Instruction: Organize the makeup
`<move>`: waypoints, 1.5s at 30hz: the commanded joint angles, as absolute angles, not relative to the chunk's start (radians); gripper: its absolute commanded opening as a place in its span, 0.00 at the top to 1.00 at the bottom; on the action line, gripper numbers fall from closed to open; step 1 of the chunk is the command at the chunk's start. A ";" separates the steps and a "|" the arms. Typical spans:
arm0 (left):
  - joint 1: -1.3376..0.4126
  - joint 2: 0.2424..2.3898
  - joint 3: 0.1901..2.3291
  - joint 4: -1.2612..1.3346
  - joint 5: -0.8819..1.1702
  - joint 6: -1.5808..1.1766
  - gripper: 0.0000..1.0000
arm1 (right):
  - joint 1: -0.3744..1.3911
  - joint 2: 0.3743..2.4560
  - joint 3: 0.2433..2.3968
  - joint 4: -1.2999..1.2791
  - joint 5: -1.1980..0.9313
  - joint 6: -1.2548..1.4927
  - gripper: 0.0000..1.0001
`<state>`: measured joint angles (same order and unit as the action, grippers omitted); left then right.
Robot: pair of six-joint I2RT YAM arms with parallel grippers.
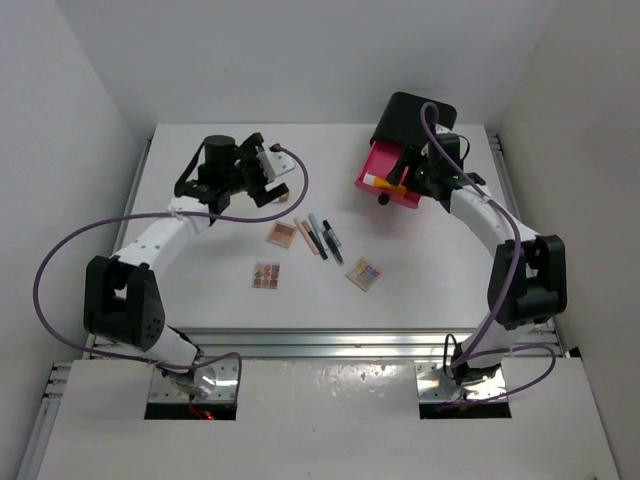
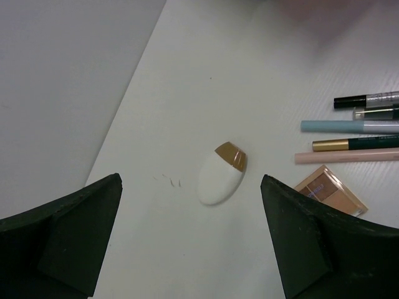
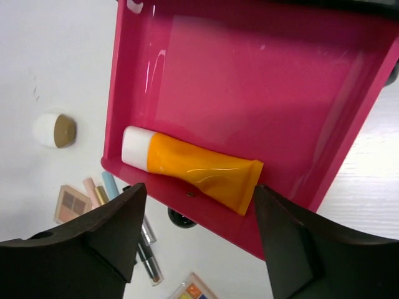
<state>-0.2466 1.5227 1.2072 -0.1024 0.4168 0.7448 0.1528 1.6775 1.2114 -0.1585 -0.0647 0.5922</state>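
Note:
A white oval compact with a gold end (image 2: pixel 221 174) lies on the white table, just ahead of my open, empty left gripper (image 2: pixel 191 180), between its finger lines. Several thin pencils (image 2: pixel 355 128) and a brown eyeshadow palette (image 2: pixel 330 193) lie to its right. In the top view the left gripper (image 1: pixel 270 168) hovers at the back left; the pencils (image 1: pixel 320 238) and three palettes (image 1: pixel 282 234) (image 1: pixel 266 275) (image 1: pixel 364 274) lie mid-table. My right gripper (image 3: pixel 199 190) is open above the front of a pink drawer (image 3: pixel 262 81), where an orange tube with a white cap (image 3: pixel 193 165) lies.
The pulled-out pink drawer (image 1: pixel 378 175) belongs to a black box (image 1: pixel 415 118) at the back right, with its black knob (image 1: pixel 383 200) facing the pencils. White walls enclose the table on three sides. The compact also shows in the right wrist view (image 3: pixel 55 130).

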 commanded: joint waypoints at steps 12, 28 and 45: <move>-0.195 2.072 1.785 -0.633 0.425 0.925 0.06 | 0.147 1.565 1.410 -0.328 -0.067 0.309 0.17; -0.147 2.358 2.098 -0.910 0.529 1.164 0.01 | 0.143 1.505 1.353 -0.400 -0.242 0.236 0.11; -0.147 2.442 2.066 -0.841 0.485 1.135 0.44 | 0.143 1.431 1.269 -0.410 -0.230 0.271 0.13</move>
<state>-0.1493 2.4523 2.1136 -0.8406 0.5167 1.0935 0.1463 1.4647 1.2755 -0.4427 -0.2363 0.2527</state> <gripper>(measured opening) 0.679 0.876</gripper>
